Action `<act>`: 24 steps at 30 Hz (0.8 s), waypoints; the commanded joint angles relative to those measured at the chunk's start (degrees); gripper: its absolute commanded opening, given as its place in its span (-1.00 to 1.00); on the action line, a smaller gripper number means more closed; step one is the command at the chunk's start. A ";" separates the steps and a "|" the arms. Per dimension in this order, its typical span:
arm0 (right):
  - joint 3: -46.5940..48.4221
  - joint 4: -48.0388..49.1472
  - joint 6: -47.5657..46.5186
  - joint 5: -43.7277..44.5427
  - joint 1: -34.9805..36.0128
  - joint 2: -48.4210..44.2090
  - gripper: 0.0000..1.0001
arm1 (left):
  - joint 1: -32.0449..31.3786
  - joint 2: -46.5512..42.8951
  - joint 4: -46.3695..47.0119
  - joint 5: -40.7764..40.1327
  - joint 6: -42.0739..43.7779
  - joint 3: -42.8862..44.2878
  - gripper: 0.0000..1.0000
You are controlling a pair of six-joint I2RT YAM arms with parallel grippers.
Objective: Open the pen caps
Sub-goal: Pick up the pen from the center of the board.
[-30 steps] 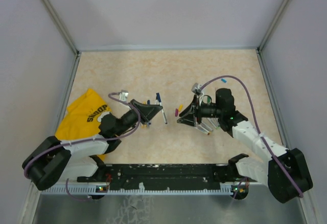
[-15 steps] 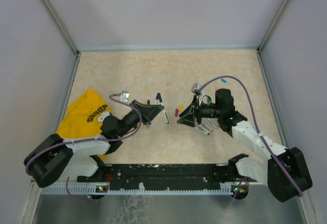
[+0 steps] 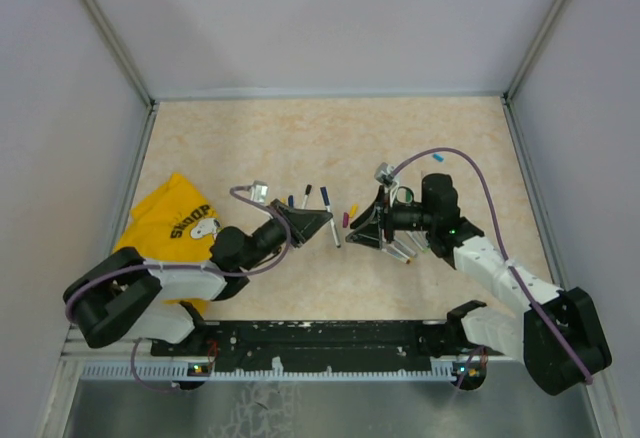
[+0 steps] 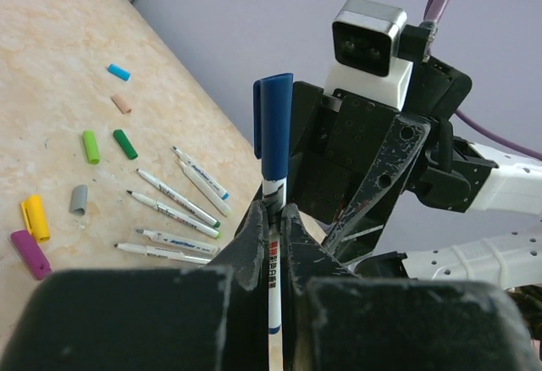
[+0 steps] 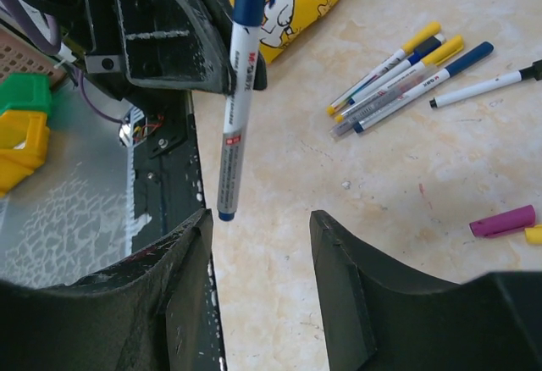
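— at mid-table, what's the left gripper [image 3: 327, 224] got?
— clamped on a blue-capped pen [image 4: 273, 257]. its fingers [image 4: 251, 244] pinch the white barrel from both sides, just under the cap. the pen is up off the table [image 3: 400, 148].
— cap status?
— blue cap [image 4: 275, 125] is on, sticking out past the fingertips, upright in the left wrist view.
— right gripper [image 5: 261, 223]?
— jaws apart, nothing pinched. it faces the left one, close, tips nearly meeting in the top view.
— where's the pen relative to it?
— in the right wrist view the pen crosses in front, cap end at the top of the picture. the tail end stops just above the gap, nearer the finger on the picture's left. touching or not, can't tell.
— other stuff on the table?
— loose caps [image 4: 125, 143] scattered near the right arm: two green, one blue, one tan, one grey, one yellow, one purple. they lie just beside a row of uncapped pens [image 4: 203, 189].
— any capped ones lying down?
— yes, a bunch of capped pens [image 5: 398, 79] with yellow and blue ends, lying side by side near the left arm. the purple cap [image 5: 502, 220] lies apart from them.
— anything else?
— yellow cloth [image 3: 165, 220] with a cartoon print, on the left side by the left arm.
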 commanded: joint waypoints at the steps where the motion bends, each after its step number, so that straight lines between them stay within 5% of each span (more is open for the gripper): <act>1: -0.07 4.14 0.84 -1.47 0.82 0.38 0.01 | -1.91 3.24 5.40 -2.26 0.65 3.28 -1.00; 8: -0.22 4.91 1.84 -2.12 1.62 0.58 -0.01 | -4.50 8.23 6.91 -4.18 1.32 6.85 -1.00; 13: -0.06 4.69 2.37 -1.41 1.96 1.14 -0.19 | -5.38 10.29 8.61 -4.68 1.58 7.56 -1.00; 17: 0.35 4.41 2.96 -0.66 2.00 1.25 -0.90 | -5.74 10.97 9.10 -4.91 2.05 7.66 -1.00; 19: 0.52 4.13 3.04 -0.42 1.96 1.30 -1.00 | -5.74 11.05 9.42 -4.64 2.31 7.59 -1.00; 22: 1.25 2.89 2.66 -0.26 1.96 1.32 -1.00 | -5.74 10.74 10.69 -4.68 3.23 6.94 -0.70; 23: 1.59 2.16 2.20 -0.17 1.84 1.31 -1.00 | -5.74 10.44 11.41 -4.87 3.66 6.26 -0.48; 24: 2.47 0.38 1.02 -0.51 1.26 1.28 -1.00 | -5.66 8.03 11.87 -4.45 5.78 4.12 -0.06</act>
